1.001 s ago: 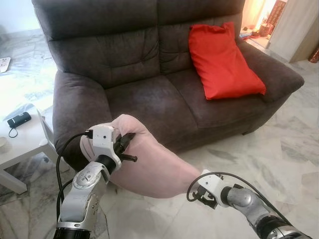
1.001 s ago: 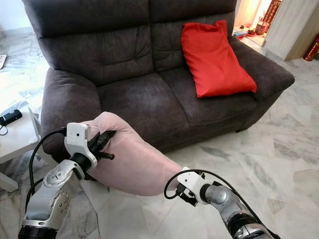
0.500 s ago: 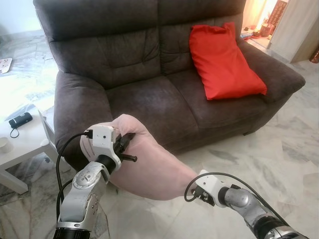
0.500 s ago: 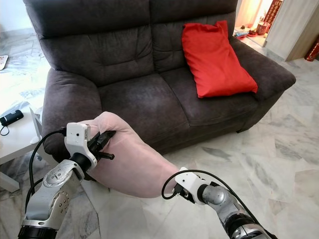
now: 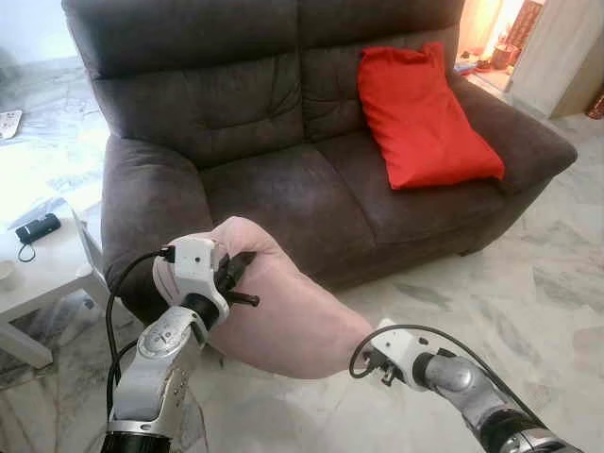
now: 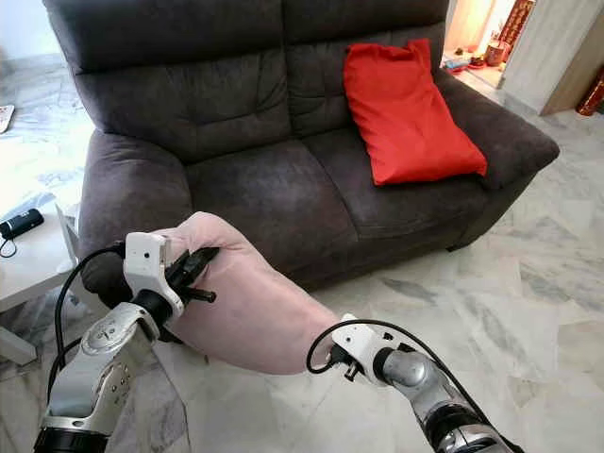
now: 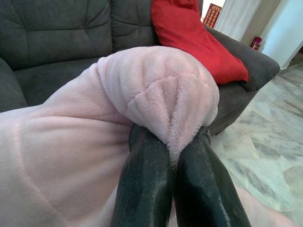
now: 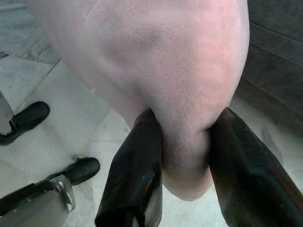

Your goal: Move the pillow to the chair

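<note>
A long pale pink pillow [image 5: 278,307] hangs in the air in front of the dark grey sofa [image 5: 283,179]. My left gripper [image 5: 236,274] is shut on its upper left end; in the left wrist view both black fingers [image 7: 144,182] pinch a fold of the plush pillow [image 7: 156,90]. My right gripper [image 5: 363,354] is shut on the lower right end, and the right wrist view has the fingers [image 8: 137,170] squeezing the pink pillow [image 8: 180,94] from both sides. The pillow slopes down from left to right above the marble floor [image 5: 547,302].
A red pillow [image 5: 420,113] leans against the sofa's right backrest. A white side table [image 5: 42,264] with a small black device [image 5: 36,226] stands on the left. My own black feet [image 8: 28,120] show on the floor in the right wrist view. A doorway opens at the far right.
The right gripper has drawn slightly inward along the pillow's lower end. The camera has wobbled a little; both grips hold.
</note>
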Available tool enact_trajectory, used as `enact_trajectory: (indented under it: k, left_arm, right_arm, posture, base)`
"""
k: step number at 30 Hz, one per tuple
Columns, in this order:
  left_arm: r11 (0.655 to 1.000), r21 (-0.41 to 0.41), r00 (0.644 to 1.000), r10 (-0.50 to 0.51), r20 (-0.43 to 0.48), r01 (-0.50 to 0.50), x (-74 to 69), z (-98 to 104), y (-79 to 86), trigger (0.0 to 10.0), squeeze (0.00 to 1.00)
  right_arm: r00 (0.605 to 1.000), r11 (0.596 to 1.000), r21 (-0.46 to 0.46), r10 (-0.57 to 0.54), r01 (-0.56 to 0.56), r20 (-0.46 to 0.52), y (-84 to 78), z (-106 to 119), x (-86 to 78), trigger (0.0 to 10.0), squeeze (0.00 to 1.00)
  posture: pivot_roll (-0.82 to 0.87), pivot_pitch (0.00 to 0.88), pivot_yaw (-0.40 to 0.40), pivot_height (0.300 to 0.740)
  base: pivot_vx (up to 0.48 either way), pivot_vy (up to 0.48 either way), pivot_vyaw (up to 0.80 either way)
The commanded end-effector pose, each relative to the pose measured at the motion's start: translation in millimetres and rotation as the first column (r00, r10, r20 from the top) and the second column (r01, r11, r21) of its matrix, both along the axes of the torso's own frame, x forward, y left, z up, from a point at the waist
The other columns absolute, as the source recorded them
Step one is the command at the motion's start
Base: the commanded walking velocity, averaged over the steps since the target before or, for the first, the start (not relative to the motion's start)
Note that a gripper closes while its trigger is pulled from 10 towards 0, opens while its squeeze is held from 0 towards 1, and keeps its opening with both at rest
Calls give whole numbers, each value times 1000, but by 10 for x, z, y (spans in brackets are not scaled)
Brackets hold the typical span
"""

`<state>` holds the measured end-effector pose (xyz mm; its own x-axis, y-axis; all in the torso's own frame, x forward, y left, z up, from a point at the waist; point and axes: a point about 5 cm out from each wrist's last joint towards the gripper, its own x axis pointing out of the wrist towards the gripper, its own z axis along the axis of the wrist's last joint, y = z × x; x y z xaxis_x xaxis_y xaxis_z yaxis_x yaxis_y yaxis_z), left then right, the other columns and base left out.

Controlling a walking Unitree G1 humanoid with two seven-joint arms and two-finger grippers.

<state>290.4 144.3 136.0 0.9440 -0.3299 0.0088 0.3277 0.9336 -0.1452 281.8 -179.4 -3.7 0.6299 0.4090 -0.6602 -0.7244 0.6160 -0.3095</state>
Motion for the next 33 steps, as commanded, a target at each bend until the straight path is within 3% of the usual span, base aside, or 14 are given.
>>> enact_trajectory:
  k: [1,9,14,18,19,27,28,29,31,33]
  left_arm:
    - [1000,-4,994,-11,107,12,11,228,-14,10000,0]
    - [1000,27,997,5,72,-7,2,138,38,10000,0]
    - [994,81,997,75,9,-75,11,-13,140,10000,0]
    - [981,136,989,142,-33,-136,5,-127,217,10000,0]
    - [977,148,987,158,-39,-151,0,-156,235,10000,0]
    - [958,182,974,228,-3,-224,-17,-200,256,10000,0]
    - [956,173,971,240,2,-237,-22,-201,257,10000,0]
    - [951,157,964,266,25,-267,-30,-180,257,10000,0]
    - [948,141,959,280,53,-285,-39,-147,243,10000,0]
    - [949,128,957,280,75,-288,-44,-117,226,10000,0]
  right_arm:
    - [1000,998,51,-26,25,17,47,20,19,0,0]
    - [998,992,121,-48,42,44,107,99,86,0,0]
    - [993,983,171,-77,61,91,107,224,181,0,0]
    - [976,959,256,-162,120,147,89,394,294,0,0]
    - [964,948,285,-199,143,175,78,462,331,9765,0]
    - [896,883,432,-331,183,298,145,763,402,10000,0]
    - [882,870,454,-358,195,307,149,793,402,10000,0]
    - [843,828,513,-430,226,323,166,880,397,10000,0]
    - [817,783,577,-480,234,320,201,950,375,10000,0]
    - [803,763,602,-502,236,322,222,982,365,10000,0]
  posture:
    - [83,81,-1,740]
    - [81,82,1,740]
    - [78,84,-3,740]
    - [79,83,-5,740]
    - [77,79,-7,740]
    - [76,71,-16,740]
    - [73,64,-20,740]
    - [74,62,-20,740]
    - [73,56,-21,740]
    - [73,49,-21,740]
  base:
    - [0,0,0]
    - [0,0,0]
    - [0,0,0]
    - [0,0,0]
    - [0,0,0]
    - [0,0,0]
    - [0,0,0]
    - [0,0,0]
    - [0,0,0]
    - [0,0,0]
